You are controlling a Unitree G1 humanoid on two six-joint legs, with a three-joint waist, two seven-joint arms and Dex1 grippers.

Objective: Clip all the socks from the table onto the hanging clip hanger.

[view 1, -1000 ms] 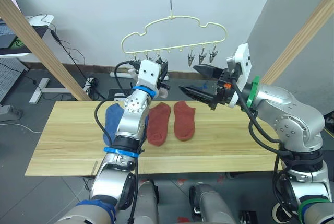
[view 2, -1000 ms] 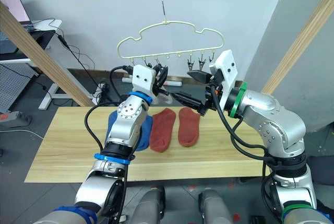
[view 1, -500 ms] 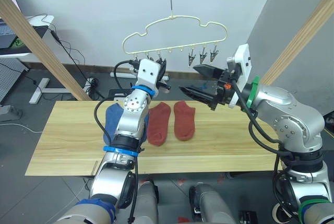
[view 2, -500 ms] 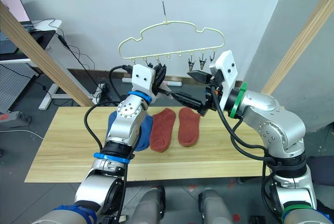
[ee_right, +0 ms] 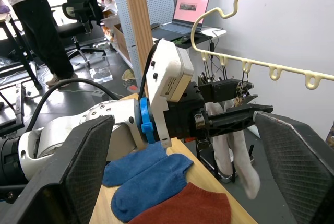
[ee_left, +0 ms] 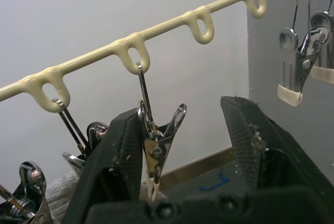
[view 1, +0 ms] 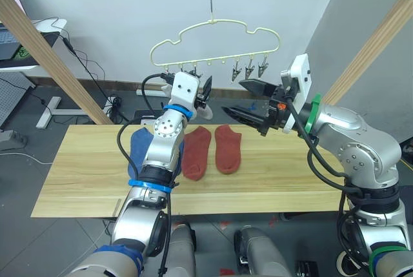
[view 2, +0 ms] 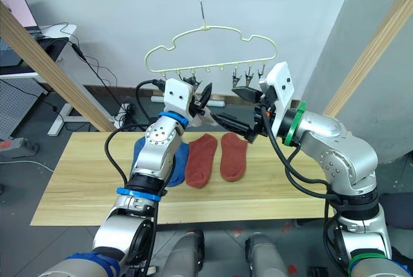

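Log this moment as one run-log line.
left gripper: open at a hanger clip | right gripper: open, raised near clip hanger | light grey socks: clipped | blue socks, red socks: on table

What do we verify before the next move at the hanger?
1. Left hand open: ok.
2. Left hand clear of clip: not ok, the clip hangs inside its grasp.
3. Grey socks hanging below clip hanger: ok; clip bite: cannot tell.
4. Right hand open, empty: ok.
5. Rust-red socks and blue socks flat on table: ok.
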